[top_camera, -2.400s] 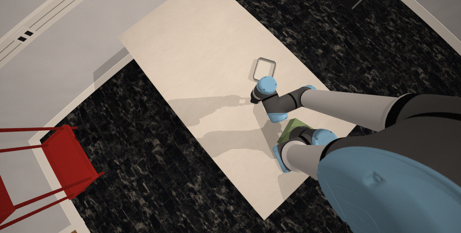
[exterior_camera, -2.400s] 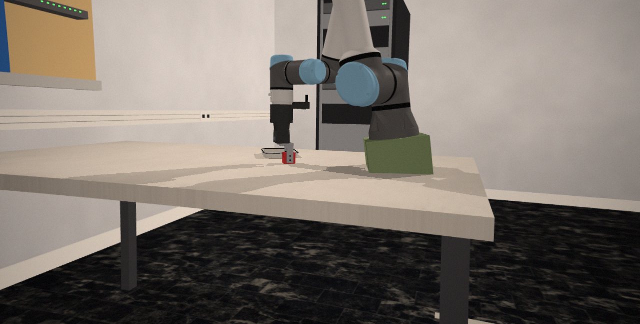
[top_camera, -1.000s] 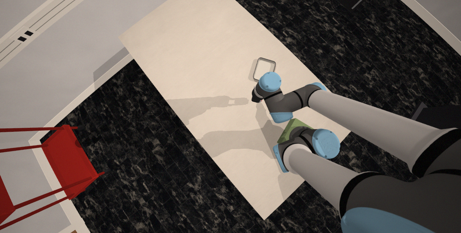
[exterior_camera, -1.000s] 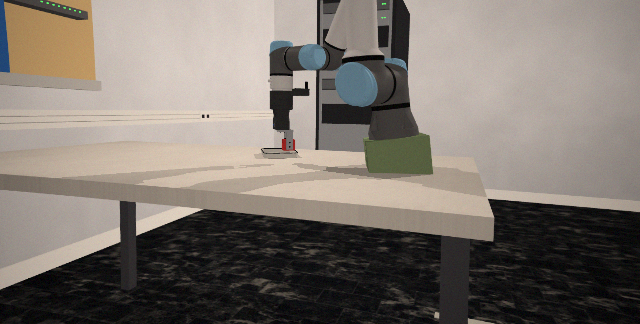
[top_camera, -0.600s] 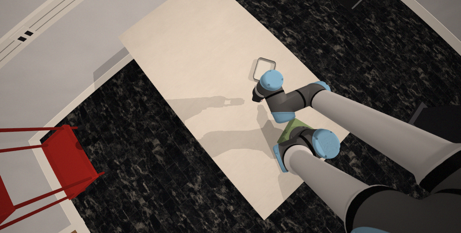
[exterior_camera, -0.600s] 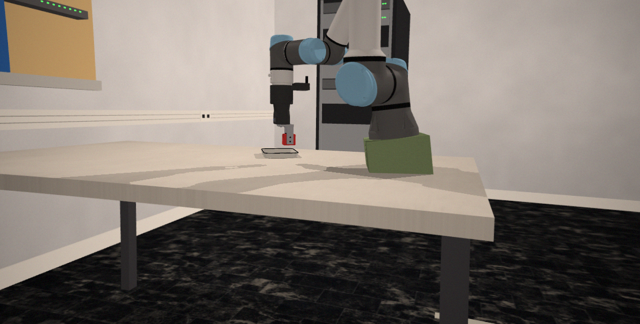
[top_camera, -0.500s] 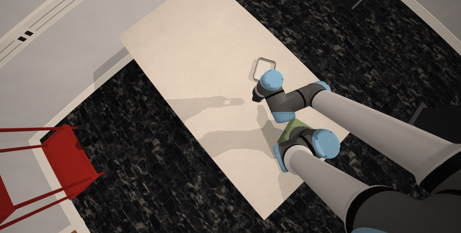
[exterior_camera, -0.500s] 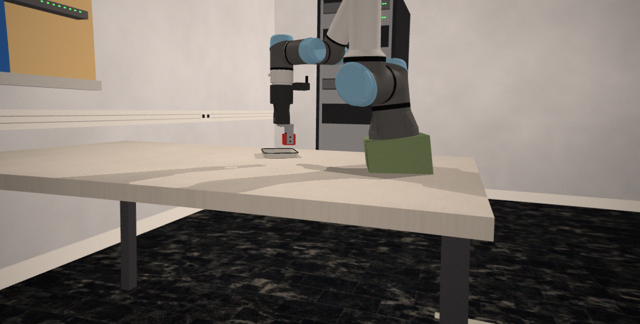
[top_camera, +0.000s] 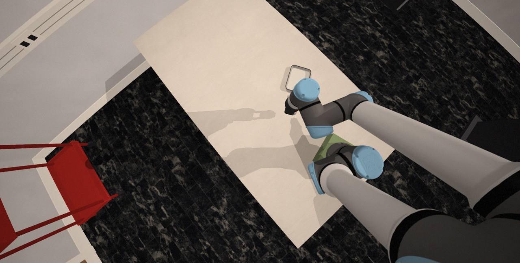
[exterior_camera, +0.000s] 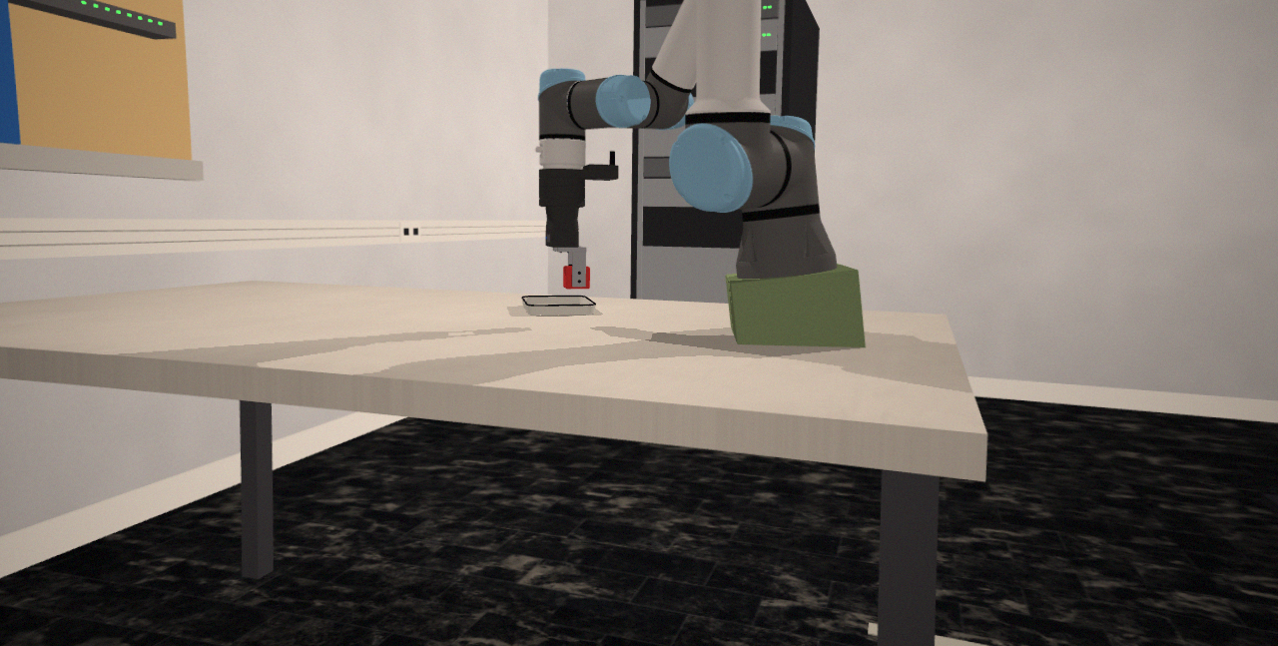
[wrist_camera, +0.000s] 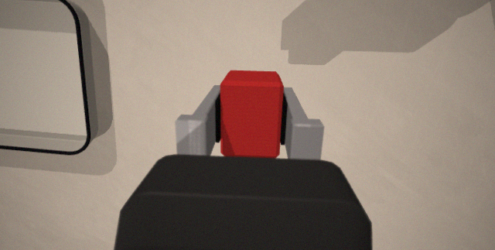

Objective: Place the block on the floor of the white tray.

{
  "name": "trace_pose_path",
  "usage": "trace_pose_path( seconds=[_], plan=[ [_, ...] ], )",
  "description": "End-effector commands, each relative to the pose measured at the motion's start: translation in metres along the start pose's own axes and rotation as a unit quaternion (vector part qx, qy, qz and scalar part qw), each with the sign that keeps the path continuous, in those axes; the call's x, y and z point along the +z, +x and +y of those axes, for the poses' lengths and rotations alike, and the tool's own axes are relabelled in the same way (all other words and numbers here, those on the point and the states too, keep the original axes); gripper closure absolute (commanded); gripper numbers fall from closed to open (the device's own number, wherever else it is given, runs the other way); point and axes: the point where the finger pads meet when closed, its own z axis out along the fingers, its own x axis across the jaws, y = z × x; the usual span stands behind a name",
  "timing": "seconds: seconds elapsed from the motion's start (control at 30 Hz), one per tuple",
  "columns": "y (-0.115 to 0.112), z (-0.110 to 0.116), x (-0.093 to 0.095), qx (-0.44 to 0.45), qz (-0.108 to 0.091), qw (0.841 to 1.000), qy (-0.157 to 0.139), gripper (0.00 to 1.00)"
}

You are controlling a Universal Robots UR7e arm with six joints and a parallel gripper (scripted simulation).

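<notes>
Standing in the room and reading from left to right: a red metal-framed chair (top_camera: 74,174) is sitting on the dark patterned floor well away from the work, playing no part in it. Next, a long pale wooden table (exterior_camera: 268,346) is carrying everything that matters. Toward its far side, a shallow white tray with a thin dark rim (exterior_camera: 558,299) is lying flat, its floor open and waiting, with nothing visible inside. Just to the right of the tray and above the table, the gripper (exterior_camera: 576,278) is pointing straight down and holding a small red block (wrist_camera: 250,114) in the air; its two grey fingers are pressing against the block's opposite sides, roughly half open because the block's width is keeping them apart. The block is hanging clear of the table, apparently high enough to pass over the tray's low wall without knocking it. From the wrist view the tray is lying off to the left of the block, not yet beneath it, so a sideways carry seems needed before lowering. Further right, the grey arm with blue joint caps (exterior_camera: 710,167) is rising from a green base block (exterior_camera: 835,324) near the table's right end.
</notes>
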Motion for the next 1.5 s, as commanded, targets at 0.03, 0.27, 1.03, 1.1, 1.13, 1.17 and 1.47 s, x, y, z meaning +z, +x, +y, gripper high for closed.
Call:
trace_pose_path(
  seconds=[0.03, 0.27, 1.03, 1.1, 1.13, 1.17, 1.47],
  plan=[
    [-0.025, -0.001, 0.0, 0.0, -0.001, 1.0, 0.0, 1.0],
    [-0.131, -0.004, 0.0, 0.0, -0.001, 1.0, 0.0, 1.0],
    [-0.217, -0.006, 0.0, 0.0, -0.001, 1.0, 0.0, 1.0],
    [-0.217, -0.006, 0.0, 0.0, -0.001, 1.0, 0.0, 1.0],
    [-0.217, -0.006, 0.0, 0.0, -0.001, 1.0, 0.0, 1.0],
    [-0.217, -0.006, 0.0, 0.0, -0.001, 1.0, 0.0, 1.0],
    [-0.217, -0.006, 0.002, 0.0, -0.001, 1.0, 0.0, 1.0]
  ],
)
